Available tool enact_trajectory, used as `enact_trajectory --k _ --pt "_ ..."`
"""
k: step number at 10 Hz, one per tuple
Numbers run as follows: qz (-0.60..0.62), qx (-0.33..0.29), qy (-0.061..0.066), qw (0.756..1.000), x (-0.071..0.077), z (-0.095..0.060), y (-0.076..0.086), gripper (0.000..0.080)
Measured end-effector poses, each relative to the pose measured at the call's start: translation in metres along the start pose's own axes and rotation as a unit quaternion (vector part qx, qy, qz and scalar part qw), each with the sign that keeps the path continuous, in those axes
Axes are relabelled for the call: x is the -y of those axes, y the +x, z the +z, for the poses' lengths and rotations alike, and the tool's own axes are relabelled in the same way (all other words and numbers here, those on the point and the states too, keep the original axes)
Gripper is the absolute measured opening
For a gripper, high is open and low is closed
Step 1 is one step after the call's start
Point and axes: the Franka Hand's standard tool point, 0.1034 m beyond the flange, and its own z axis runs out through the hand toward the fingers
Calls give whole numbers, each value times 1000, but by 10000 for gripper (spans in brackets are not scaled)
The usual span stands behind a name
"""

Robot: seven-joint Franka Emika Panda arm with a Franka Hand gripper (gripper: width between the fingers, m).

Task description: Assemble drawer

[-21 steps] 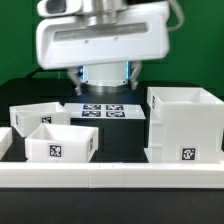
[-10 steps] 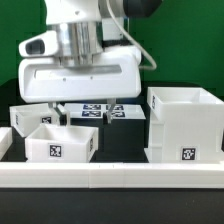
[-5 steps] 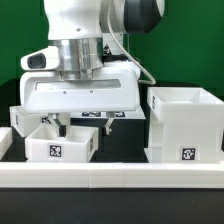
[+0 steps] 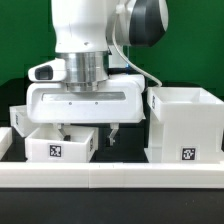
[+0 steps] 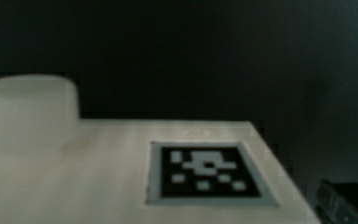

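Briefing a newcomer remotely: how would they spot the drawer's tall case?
Find the long white rail across the front. Behind it, at the exterior view's right, stands the case: an open-topped white box, far taller than the tagged tray further left.

The gripper (image 4: 89, 133) dropped from well above and shifted toward the exterior view's left, its spread fingers (image 4: 113, 133) ending low at the front tray (image 4: 58, 149).

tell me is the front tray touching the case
Apart: the exterior view shows a plain dark gap between the front tray and the case.
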Motion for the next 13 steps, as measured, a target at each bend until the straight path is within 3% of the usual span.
enact_trajectory --k 4,6,7,8,9,13 --pt "-2 -8 -2 1000 1 1 3 622" --pt "-3 -8 -2 1000 1 0 4 267" --pt "-3 -8 -2 1000 1 0 4 132" --pt "-3 -8 -2 1000 1 0 4 132" --pt "-3 -9 -2 1000 1 -1 5 40" --pt "-17 -10 -2 1000 -1 -5 3 40"
